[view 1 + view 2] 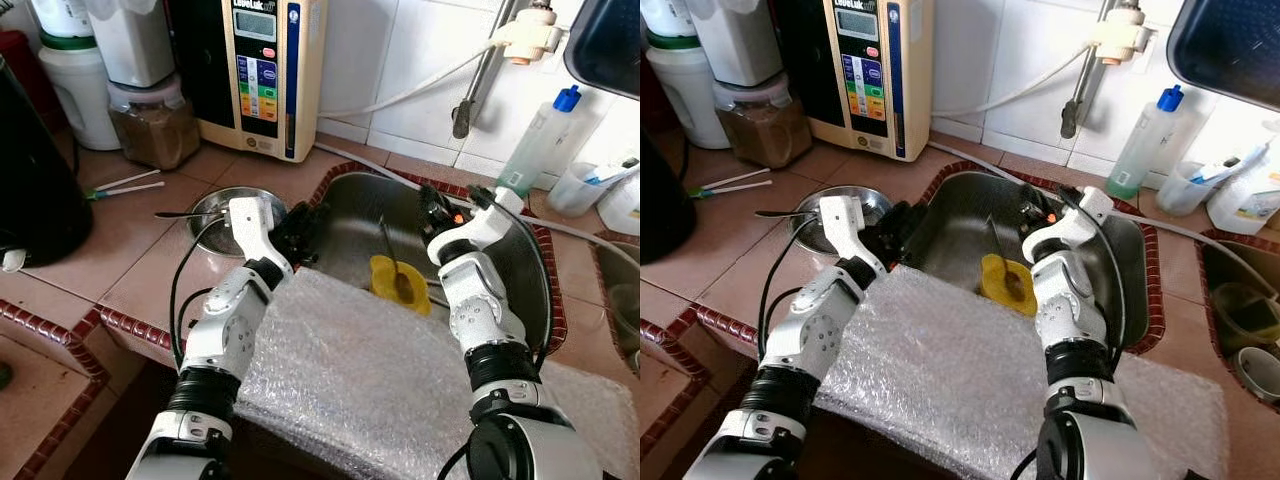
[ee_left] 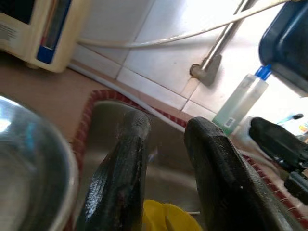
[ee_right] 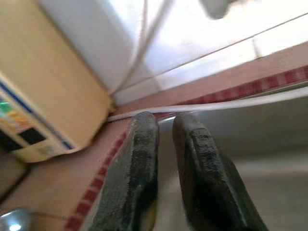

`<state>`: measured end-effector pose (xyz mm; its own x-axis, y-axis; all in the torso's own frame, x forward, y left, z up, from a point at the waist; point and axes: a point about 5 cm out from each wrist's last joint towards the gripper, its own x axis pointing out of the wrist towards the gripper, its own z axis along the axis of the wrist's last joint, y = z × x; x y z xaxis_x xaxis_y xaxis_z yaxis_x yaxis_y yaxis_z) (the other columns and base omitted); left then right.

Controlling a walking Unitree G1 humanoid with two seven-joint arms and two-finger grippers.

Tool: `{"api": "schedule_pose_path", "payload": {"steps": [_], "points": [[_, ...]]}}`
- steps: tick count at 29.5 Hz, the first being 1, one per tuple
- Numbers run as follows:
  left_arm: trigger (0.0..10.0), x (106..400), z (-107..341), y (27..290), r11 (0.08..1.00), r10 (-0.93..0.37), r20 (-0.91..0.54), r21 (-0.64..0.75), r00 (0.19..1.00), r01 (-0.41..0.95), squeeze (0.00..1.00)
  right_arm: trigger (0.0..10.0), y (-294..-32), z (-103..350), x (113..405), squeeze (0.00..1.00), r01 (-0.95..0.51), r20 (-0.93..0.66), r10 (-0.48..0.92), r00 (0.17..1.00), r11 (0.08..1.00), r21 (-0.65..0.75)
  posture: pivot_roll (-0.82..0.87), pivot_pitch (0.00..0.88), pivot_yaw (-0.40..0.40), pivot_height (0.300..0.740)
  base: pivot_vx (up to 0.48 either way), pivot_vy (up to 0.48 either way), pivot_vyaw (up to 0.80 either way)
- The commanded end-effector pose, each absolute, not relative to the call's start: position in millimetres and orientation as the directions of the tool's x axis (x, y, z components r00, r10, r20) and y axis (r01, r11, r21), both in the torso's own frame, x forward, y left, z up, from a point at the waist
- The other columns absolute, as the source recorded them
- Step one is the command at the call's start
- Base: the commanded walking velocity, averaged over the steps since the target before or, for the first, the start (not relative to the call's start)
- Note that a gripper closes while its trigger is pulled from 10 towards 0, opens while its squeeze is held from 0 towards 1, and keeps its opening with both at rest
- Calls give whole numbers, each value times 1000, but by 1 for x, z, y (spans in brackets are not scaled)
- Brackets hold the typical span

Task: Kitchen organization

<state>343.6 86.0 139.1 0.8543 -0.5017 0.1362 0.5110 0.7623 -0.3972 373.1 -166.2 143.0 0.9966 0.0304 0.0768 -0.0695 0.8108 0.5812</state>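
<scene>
Fingers [image 1: 296, 240] left of yellow dish [image 1: 400, 284]
</scene>
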Motion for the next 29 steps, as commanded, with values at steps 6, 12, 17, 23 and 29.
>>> {"api": "schedule_pose_path", "payload": {"steps": [6,12,17,23,29], "points": [[10000,334,130,89,774,-536,85,-348,840,529,1000,0,-176,137,373,0,3,51,-37,998,838,546,107,0,-2,740,0,0,0],[10000,323,119,98,799,-564,19,-238,825,552,1000,0,-177,118,362,0,44,8,-51,999,927,373,124,0,27,740,0,0,0],[10000,315,119,100,802,-582,11,-155,813,577,1000,0,-174,99,351,0,44,-44,-37,998,985,166,139,0,37,740,0,0,0],[10000,312,121,104,823,-561,10,-100,828,559,1000,0,-163,94,346,75,-10,-44,13,999,998,61,141,0,39,740,0,0,0],[10000,315,134,111,868,-493,69,-38,867,496,1000,10000,-156,104,348,1000,-57,10,58,998,997,-55,130,0,39,740,0,0,0]]}}
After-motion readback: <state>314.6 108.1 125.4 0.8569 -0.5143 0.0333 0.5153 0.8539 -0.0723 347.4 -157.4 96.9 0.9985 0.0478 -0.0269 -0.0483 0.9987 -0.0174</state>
